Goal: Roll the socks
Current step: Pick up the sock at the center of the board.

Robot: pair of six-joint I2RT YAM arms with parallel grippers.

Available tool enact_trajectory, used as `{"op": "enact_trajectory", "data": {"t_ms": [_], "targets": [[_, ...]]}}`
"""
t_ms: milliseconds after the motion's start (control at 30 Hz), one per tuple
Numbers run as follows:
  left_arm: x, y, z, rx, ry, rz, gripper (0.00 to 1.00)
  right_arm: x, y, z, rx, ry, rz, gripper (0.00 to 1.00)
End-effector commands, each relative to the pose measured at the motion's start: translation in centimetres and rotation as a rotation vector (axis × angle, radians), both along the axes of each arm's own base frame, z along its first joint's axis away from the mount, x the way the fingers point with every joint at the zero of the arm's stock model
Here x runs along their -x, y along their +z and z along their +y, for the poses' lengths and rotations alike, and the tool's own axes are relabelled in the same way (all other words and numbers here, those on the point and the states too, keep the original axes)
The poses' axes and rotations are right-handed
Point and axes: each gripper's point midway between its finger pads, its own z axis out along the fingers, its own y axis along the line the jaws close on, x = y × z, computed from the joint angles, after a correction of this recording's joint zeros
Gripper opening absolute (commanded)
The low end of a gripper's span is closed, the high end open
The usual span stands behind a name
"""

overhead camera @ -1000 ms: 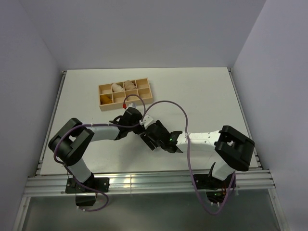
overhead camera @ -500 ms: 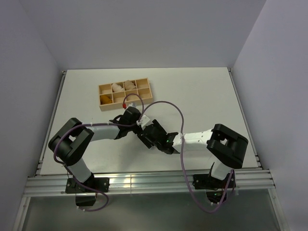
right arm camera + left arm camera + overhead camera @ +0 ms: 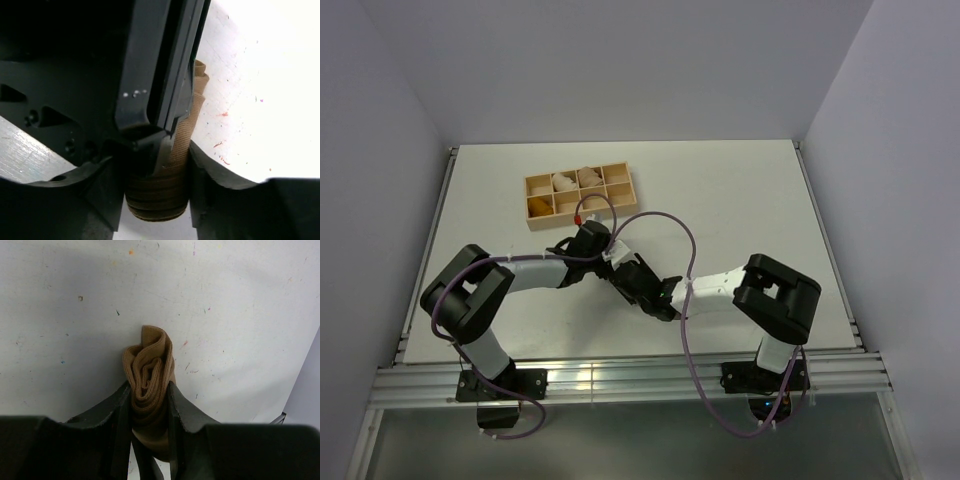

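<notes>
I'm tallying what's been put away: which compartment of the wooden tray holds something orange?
The leftmost compartment of the near row: only it holds an orange bundle, while the other filled compartments hold pale bundles.

— We're looking down in soft, even light here: the white table (image 3: pixel 740 200) is bright, with only faint shadows.
— On our left wrist view the olive-brown sock (image 3: pixel 150 365) is crisp, and grey shade dims the table's left side.
— Over on the right wrist view we get blown-out glare at the upper right, with the right gripper (image 3: pixel 155 200) dark and blurred
</notes>
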Motion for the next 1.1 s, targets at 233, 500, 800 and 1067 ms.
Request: {"op": "enact_trajectory", "data": {"t_ms": [233, 500, 800, 1067], "targets": [[1.4, -0.2, -0.3, -0.033, -0.052, 0.026, 0.18, 1.8, -2.8, -1.2, 0.094, 0.004, 0.096, 0.25], [0.1, 2.2, 1.5, -0.04, 0.021, -0.024, 0.64, 2.3, -3.1, -1.0, 0.039, 0.021, 0.148, 0.15], [-3.0, 5.0, 7.5, -0.051, 0.163, -0.068, 0.79, 2.3, -2.9, -1.4, -0.027, 0.011, 0.205, 0.01], [-3.8, 4.1, 11.4, -0.105, 0.242, -0.042, 0.79, 1.5, -0.7, -2.1, -0.129, -0.023, 0.215, 0.0]]}}
